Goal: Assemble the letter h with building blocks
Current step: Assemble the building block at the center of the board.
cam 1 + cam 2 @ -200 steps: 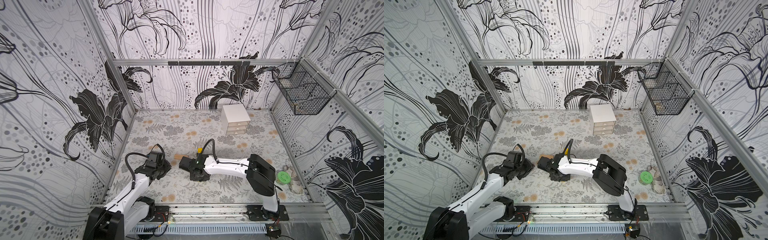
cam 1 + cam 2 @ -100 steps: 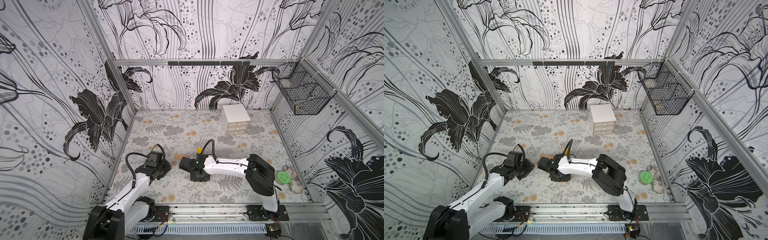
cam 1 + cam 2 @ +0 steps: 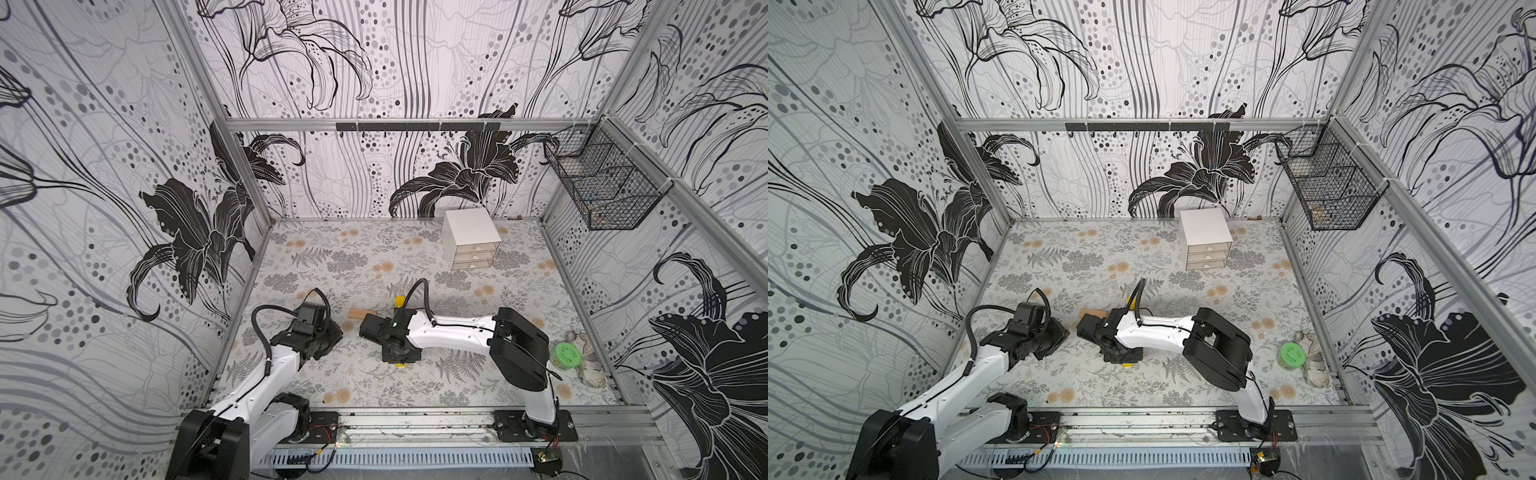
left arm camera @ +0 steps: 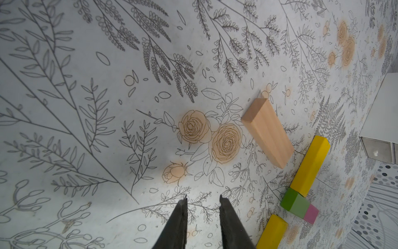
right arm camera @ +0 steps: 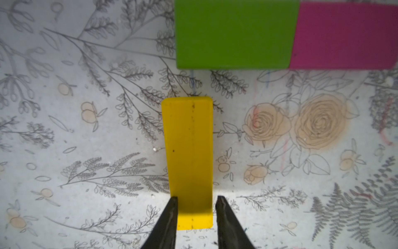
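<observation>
1. At the middle of the surface (image 3: 353, 374), the short green block (image 5: 234, 34), short pink block (image 5: 344, 34) and long yellow block (image 4: 310, 166) touched.
2. The second yellow block (image 5: 188, 155) lay just apart from green, between the right gripper's (image 5: 197, 197) jaws; I could not tell if they squeezed it.
3. The tan wood block (image 4: 267, 133) lay off alone; the left gripper (image 4: 202, 196) gaped, empty.

The tan block (image 4: 267, 133) shows bare, smooth wood grain; the yellow block (image 5: 189, 159), green block (image 5: 234, 34) and magenta block (image 5: 344, 36) look matt painted.

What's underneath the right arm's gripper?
The right gripper straddles a yellow block; a green block and a magenta block lie beyond. In both top views it covers them almost entirely.
</observation>
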